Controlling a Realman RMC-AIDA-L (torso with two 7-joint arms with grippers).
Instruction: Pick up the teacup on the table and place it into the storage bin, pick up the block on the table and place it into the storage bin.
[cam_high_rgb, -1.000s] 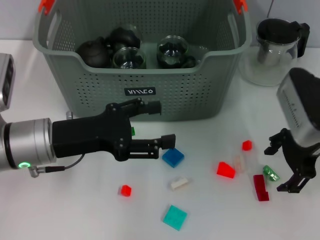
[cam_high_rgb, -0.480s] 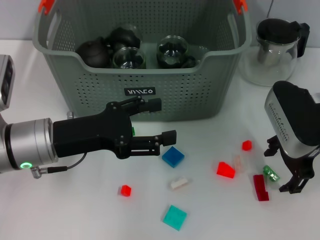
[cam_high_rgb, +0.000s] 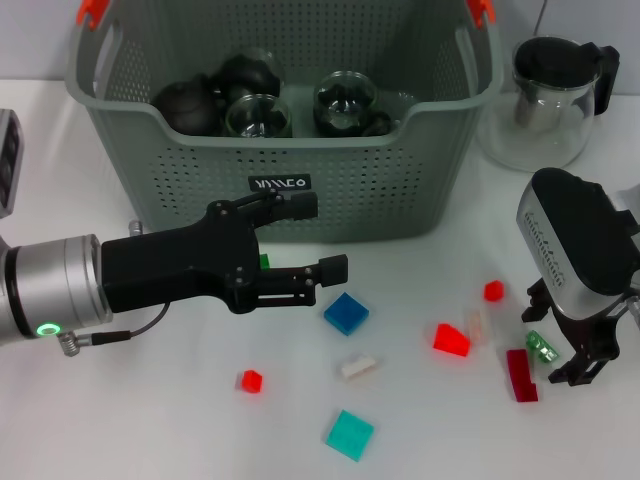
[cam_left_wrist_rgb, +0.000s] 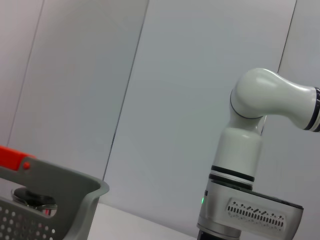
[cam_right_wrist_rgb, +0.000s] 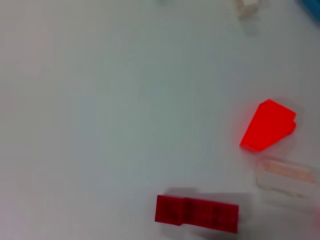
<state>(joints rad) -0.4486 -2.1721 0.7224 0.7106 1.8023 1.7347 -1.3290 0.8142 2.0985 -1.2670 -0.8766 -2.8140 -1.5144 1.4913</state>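
Observation:
The grey-green storage bin (cam_high_rgb: 330, 190) stands at the back centre, and its rim (cam_left_wrist_rgb: 75, 186) also shows in the left wrist view. Glass teacups (cam_high_rgb: 258, 115) and dark pots lie inside it; no teacup shows on the table. Several blocks are scattered in front: blue (cam_high_rgb: 346, 313), red wedge (cam_high_rgb: 451, 340), dark red bar (cam_high_rgb: 520, 376), green (cam_high_rgb: 541, 346). My left gripper (cam_high_rgb: 320, 240) is open, held level just in front of the bin, above and left of the blue block. My right gripper (cam_high_rgb: 553, 342) is open, its fingers on either side of the green block.
A glass teapot (cam_high_rgb: 548, 100) with a black lid stands right of the bin. More blocks lie about: white (cam_high_rgb: 357, 367), small red (cam_high_rgb: 249, 381), teal (cam_high_rgb: 349, 435), small red (cam_high_rgb: 494, 291), clear (cam_high_rgb: 478, 325). The right wrist view shows the red wedge (cam_right_wrist_rgb: 267, 131) and the dark red bar (cam_right_wrist_rgb: 196, 214).
My right arm has moved down, bringing its fingers around the green block. My left gripper has drifted slightly up and back toward the bin.

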